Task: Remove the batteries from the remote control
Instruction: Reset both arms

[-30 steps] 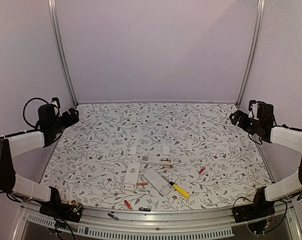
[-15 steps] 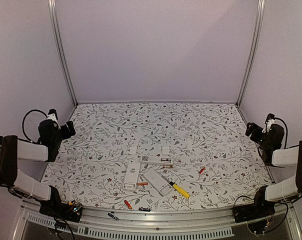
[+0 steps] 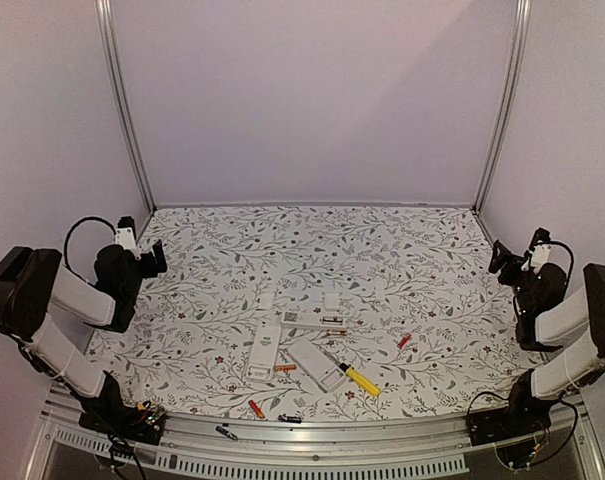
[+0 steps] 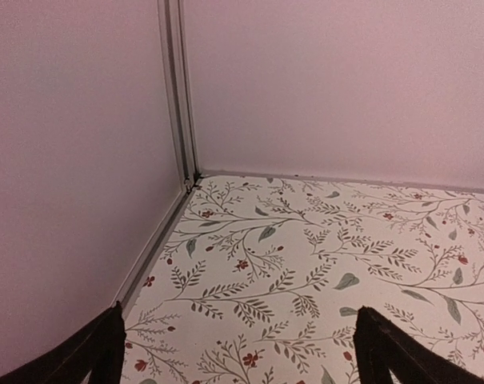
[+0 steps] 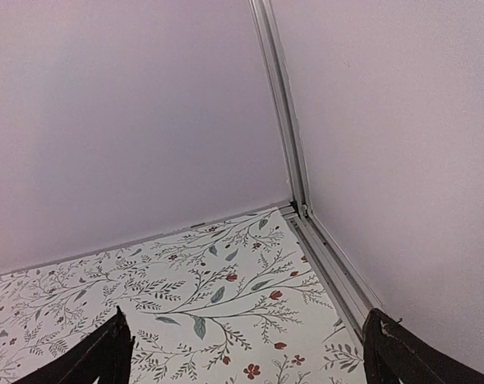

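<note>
Loose batteries (image 3: pixel 255 408) around white remotes (image 3: pixel 265 350)

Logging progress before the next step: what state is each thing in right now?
left hand: open, empty
right hand: open, empty
red-orange batteries: lying loose
dark batteries: lying loose, near edge
remote controls: lying flat, unheld
yellow-handled tool: lying flat

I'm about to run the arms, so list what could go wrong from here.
1. The dark battery lies at the front rail; a nudge may roll it off.
2. The yellow-handled tool lies close beside a remote; reaching there could scatter the red-orange battery next to them.
</note>
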Robot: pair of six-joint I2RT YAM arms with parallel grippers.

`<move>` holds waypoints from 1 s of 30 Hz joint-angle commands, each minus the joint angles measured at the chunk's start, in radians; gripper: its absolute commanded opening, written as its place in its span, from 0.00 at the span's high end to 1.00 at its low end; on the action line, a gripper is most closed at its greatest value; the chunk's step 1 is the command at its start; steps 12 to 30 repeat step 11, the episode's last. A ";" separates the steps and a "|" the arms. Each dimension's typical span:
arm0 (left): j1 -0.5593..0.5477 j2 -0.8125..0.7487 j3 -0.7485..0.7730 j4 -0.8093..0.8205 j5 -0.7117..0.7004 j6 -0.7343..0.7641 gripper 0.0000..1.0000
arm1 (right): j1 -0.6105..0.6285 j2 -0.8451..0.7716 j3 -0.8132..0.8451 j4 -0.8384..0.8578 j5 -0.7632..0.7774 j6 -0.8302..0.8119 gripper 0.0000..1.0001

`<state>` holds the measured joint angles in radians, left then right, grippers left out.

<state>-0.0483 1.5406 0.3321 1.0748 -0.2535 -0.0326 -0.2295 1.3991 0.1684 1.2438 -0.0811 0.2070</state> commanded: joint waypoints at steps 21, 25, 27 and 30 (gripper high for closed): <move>-0.013 0.006 0.012 0.059 -0.113 0.028 0.00 | 0.045 0.036 -0.017 0.103 0.014 -0.076 0.01; -0.013 0.006 0.012 0.059 -0.113 0.028 0.00 | 0.045 0.036 -0.017 0.103 0.014 -0.076 0.01; -0.013 0.006 0.012 0.059 -0.113 0.028 0.00 | 0.045 0.036 -0.017 0.103 0.014 -0.076 0.01; -0.013 0.006 0.012 0.059 -0.113 0.028 0.00 | 0.045 0.036 -0.017 0.103 0.014 -0.076 0.01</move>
